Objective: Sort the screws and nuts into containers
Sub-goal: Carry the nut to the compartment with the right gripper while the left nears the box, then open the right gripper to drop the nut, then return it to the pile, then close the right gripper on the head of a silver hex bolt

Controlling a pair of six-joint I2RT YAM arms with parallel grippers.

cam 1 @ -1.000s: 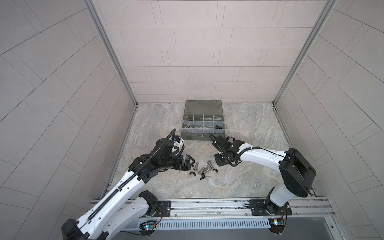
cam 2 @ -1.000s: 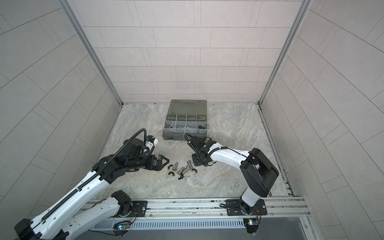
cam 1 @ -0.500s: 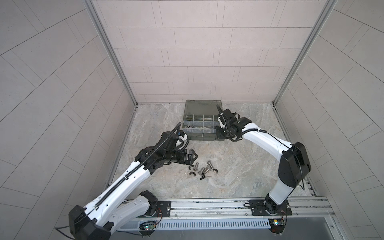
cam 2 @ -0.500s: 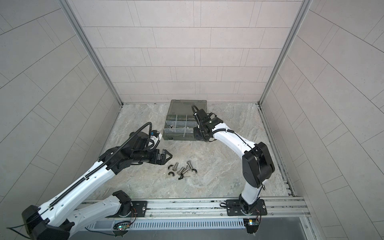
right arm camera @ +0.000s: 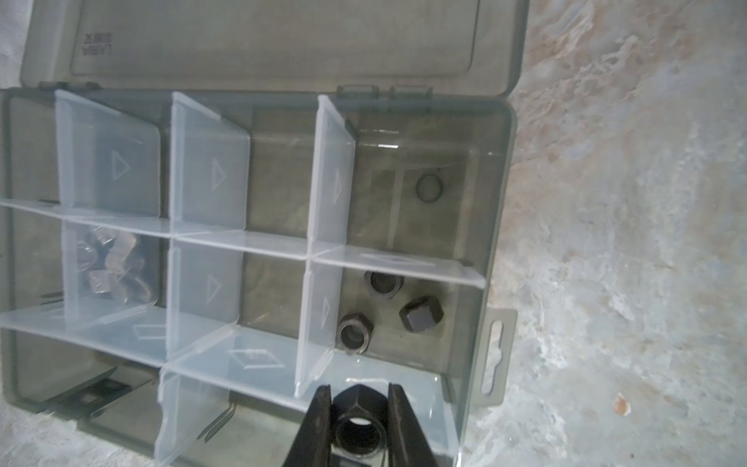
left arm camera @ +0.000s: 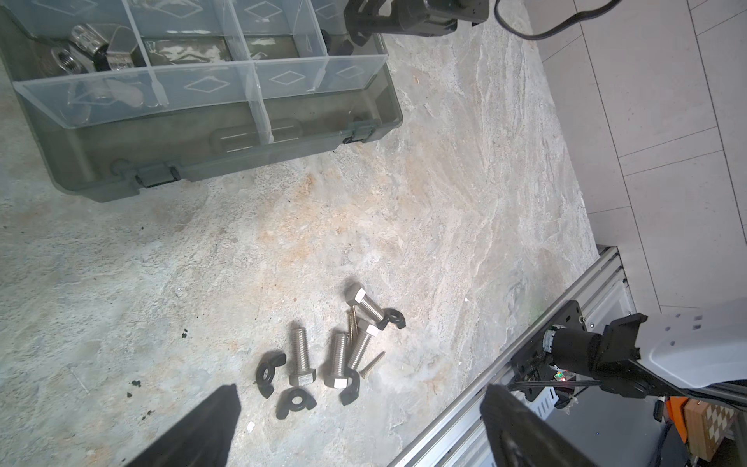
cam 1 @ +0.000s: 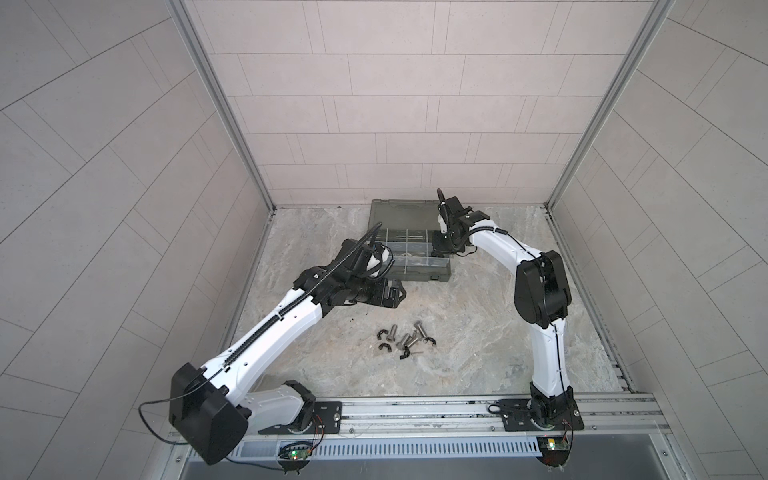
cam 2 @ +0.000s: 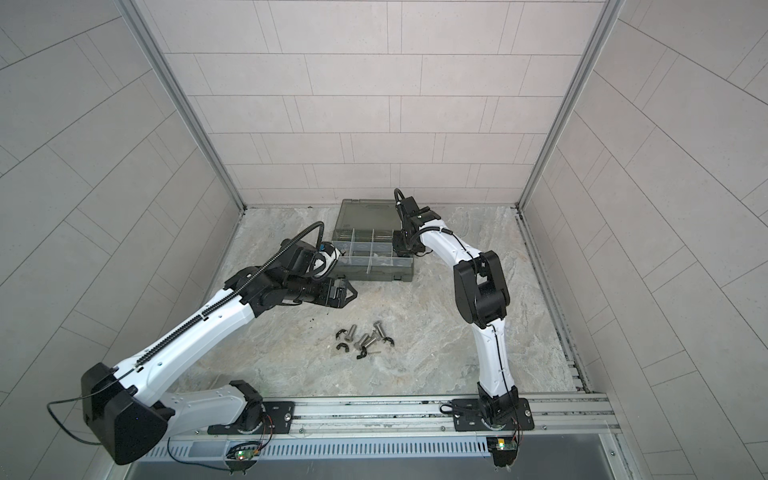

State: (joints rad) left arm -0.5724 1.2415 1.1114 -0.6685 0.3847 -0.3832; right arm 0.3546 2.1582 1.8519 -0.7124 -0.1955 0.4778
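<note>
**Nut held over organiser case, 4 screws loose on the floor**

Left gripper [cam 1: 392, 293] hovers just off the front left corner of the organiser case [cam 1: 415, 275], its jaws spread wide and holding nothing. In front of the case and well apart from it, 4 silver screws [left arm camera: 300, 356] lie in a loose pile on the marbled floor [left arm camera: 444, 202]. They are mixed with 4 black winged pieces [left arm camera: 266, 372] and 2 thin brass-coloured screws [left arm camera: 372, 364].

The case stands open, with its smoky lid [right arm camera: 283, 40] folded flat behind it. At the left end of the case's middle row, a compartment holds silver winged nuts [left arm camera: 97, 44]. Their count is hard to tell through the pale dividers. At the right end of the same row lie 3 black hex nuts [right arm camera: 383, 283], each apart from the others. The compartment behind them holds 1 dark ring [right arm camera: 429, 187].

Right gripper [cam 1: 439, 248] hangs over the case's right end. Its fingers are clamped on the held hex nut [right arm camera: 357, 428], gripping 2 opposite sides, with the nut's bore facing the wrist camera.
</note>
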